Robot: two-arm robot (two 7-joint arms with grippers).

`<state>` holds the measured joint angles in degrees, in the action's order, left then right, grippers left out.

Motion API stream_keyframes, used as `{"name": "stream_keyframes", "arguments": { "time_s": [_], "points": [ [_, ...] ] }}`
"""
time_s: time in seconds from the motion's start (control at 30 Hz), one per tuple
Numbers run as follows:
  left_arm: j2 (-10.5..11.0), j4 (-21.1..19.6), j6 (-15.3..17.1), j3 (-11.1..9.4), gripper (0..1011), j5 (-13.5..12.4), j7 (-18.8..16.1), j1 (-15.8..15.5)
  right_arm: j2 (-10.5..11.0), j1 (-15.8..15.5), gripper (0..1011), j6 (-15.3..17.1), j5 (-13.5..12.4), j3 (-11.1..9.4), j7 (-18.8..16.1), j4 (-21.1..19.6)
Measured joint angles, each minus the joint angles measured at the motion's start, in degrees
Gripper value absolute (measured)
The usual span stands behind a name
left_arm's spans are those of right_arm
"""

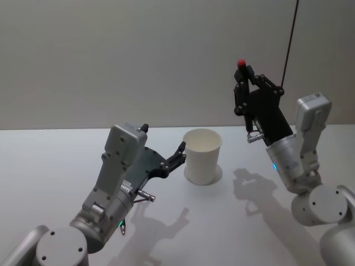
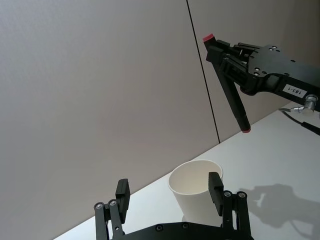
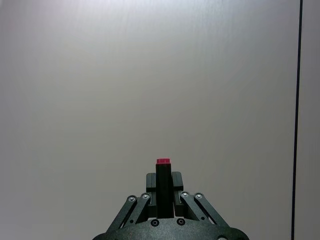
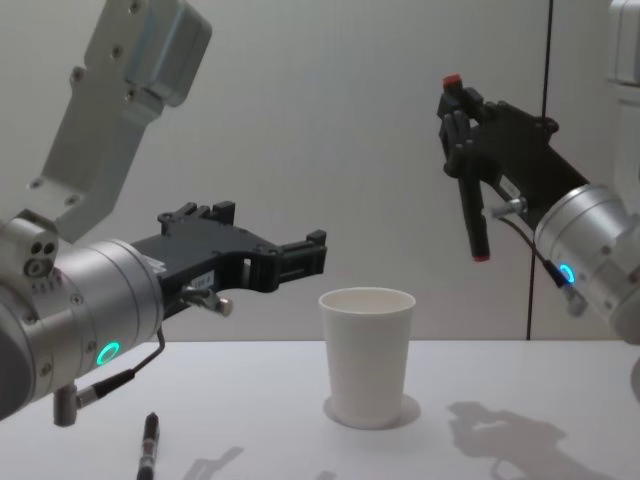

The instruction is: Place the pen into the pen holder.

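Pen [image 4: 472, 215], black with red ends, hangs nearly upright, clamped near its top by right claw [image 1: 243, 72], above and right of white paper cup [image 4: 367, 350] standing on counter [image 4: 250, 400]; left claw [image 2: 169, 186] wide open, empty, just beside cup.

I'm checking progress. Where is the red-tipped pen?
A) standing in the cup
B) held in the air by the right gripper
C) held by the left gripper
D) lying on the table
B: the right gripper is shut on the pen, roughly upright, higher than the cup and to its right; the left gripper is open beside the cup.
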<state>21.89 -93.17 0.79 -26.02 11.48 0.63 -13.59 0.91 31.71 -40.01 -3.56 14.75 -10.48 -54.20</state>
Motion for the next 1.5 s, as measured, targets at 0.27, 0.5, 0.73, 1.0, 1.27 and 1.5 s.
{"name": "stream_keyframes", "arguments": {
  "time_s": [0.27,0.5,0.73,1.0,1.27,1.5],
  "points": [
    [0.0,0.0,0.0,0.0,1004,0.0,0.0,0.0,-1.26,2.35,168,-2.28,-4.63,0.21,-3.15,4.84],
    [0.0,0.0,0.0,0.0,1004,0.0,0.0,0.0,-2.35,4.28,168,-3.54,-8.22,0.51,-5.95,8.86],
    [0.0,0.0,0.0,0.0,1004,0.0,0.0,0.0,-3.49,6.29,168,-4.78,-10.73,0.96,-8.16,12.99],
    [0.0,0.0,0.0,0.0,1004,0.0,0.0,0.0,-4.91,8.82,168,-6.61,-12.9,1.44,-10.24,18.2],
    [0.0,0.0,0.0,0.0,1004,0.0,0.0,0.0,-6.19,11.22,168,-8.69,-14.34,1.77,-11.74,23.3],
    [0.0,0.0,0.0,0.0,1004,0.0,0.0,0.0,-7.22,13.49,168,-10.44,-15.01,1.85,-12.78,28.13]
  ]
}}
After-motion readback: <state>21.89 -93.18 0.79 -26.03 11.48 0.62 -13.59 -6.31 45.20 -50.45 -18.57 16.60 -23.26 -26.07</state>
